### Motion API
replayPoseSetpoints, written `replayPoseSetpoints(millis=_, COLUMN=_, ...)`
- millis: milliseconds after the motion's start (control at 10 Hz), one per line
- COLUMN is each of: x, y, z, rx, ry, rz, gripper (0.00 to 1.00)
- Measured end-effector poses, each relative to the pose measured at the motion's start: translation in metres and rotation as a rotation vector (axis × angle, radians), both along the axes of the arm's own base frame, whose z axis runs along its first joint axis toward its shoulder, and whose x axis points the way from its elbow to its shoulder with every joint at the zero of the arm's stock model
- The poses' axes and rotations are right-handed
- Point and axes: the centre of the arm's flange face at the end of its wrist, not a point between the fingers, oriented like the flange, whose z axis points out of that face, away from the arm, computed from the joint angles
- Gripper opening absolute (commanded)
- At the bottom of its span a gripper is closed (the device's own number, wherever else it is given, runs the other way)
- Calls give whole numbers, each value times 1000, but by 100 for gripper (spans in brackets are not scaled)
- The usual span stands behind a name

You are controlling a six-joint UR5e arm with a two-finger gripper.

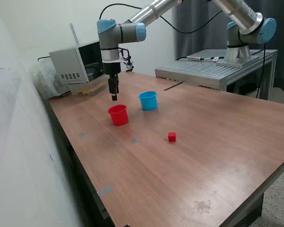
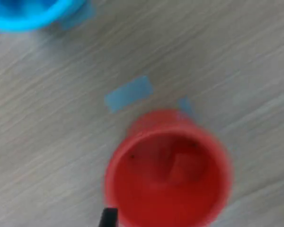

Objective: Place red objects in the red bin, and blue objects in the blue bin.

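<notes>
The red bin [image 1: 118,115] stands upright on the wooden table, and the light-blue bin [image 1: 148,100] stands just beyond it toward the exterior view's right. My gripper [image 1: 114,97] hangs straight above the red bin's far rim and is open, with nothing between its fingers. In the wrist view the red bin [image 2: 132,189] lies directly below, and one red cube [image 2: 182,168] rests on its bottom. One dark fingertip [image 2: 109,218] shows beside its rim. Part of the blue bin [image 2: 23,12] shows at the frame's edge. Another red cube [image 1: 172,137] sits alone on the table. The blue objects are in view.
A grey boxy device [image 1: 78,64] stands at the table's back corner, close behind the arm. A metal platform [image 1: 213,70] carries the arm's base at the back right. A white wall runs along the exterior view's left. Small blue tape marks [image 2: 128,93] are stuck on the tabletop.
</notes>
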Motion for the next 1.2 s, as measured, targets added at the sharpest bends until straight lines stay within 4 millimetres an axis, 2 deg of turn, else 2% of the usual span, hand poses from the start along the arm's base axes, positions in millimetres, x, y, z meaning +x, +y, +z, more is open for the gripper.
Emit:
replayPoseSetpoints(millis=100, x=3, y=-30, z=8, rx=-15, ry=-22, rz=38, gripper=100)
replayPoseSetpoints(millis=300, x=11, y=-104, z=18, rx=-34, ry=-57, rz=144, gripper=100)
replayPoseSetpoints(millis=500, x=19, y=-158, z=23, rx=-64, ry=-69, rz=220, gripper=100)
replayPoseSetpoints(millis=800, x=27, y=-205, z=20, rx=-81, ry=-77, rz=280, gripper=100)
replayPoseSetpoints(millis=1000, x=27, y=-219, z=-4, rx=-85, ry=-106, rz=296, gripper=100)
replayPoseSetpoints(millis=1200, x=22, y=-223, z=-35, rx=-89, ry=-139, rz=289, gripper=100)
